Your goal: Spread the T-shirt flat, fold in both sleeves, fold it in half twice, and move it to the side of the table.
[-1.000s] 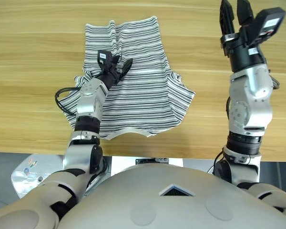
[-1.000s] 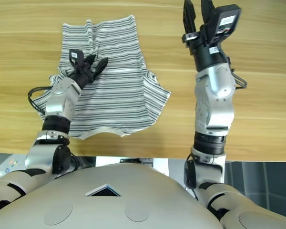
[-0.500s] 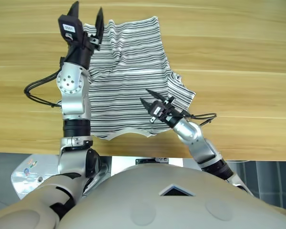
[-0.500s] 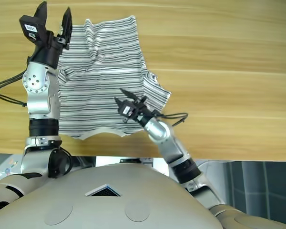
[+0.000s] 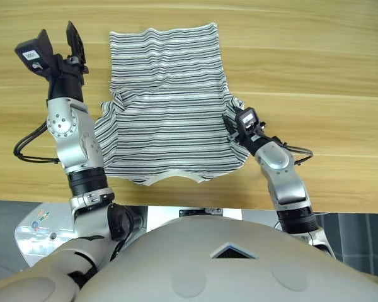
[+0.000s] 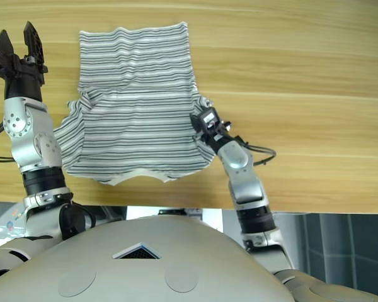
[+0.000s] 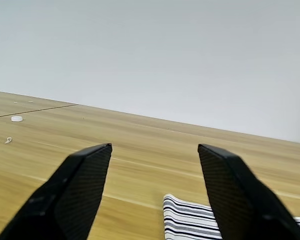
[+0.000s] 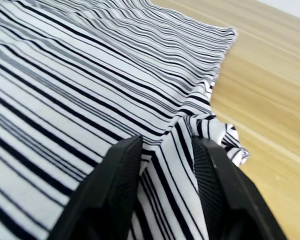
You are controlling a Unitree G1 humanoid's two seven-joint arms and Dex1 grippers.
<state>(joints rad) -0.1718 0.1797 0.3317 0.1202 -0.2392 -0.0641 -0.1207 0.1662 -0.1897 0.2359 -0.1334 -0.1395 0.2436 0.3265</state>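
A black-and-white striped T-shirt [image 5: 167,107] lies spread on the wooden table [image 5: 315,75], hem away from me. Its left sleeve [image 5: 108,112] is crumpled against the body. My right gripper [image 5: 237,123] is down on the right sleeve [image 5: 244,139]. In the right wrist view its fingers [image 8: 117,180] stand a little apart, open, with a ridge of striped cloth [image 8: 165,150] between them. My left gripper [image 5: 57,34] is held up beside the shirt's left edge, open and holding nothing. Past its fingers [image 7: 85,180] the left wrist view catches a corner of the shirt [image 7: 190,220].
The table's front edge [image 5: 340,202] runs just below the shirt's collar end. Bare wood stretches to the right of the shirt and beyond its hem. A small white cap [image 7: 17,118] lies far off on the table.
My right arm came down from its raised pose and its gripper moved onto the right sleeve. My left gripper lifted off the shirt and swung out to the left. The shirt lies flatter.
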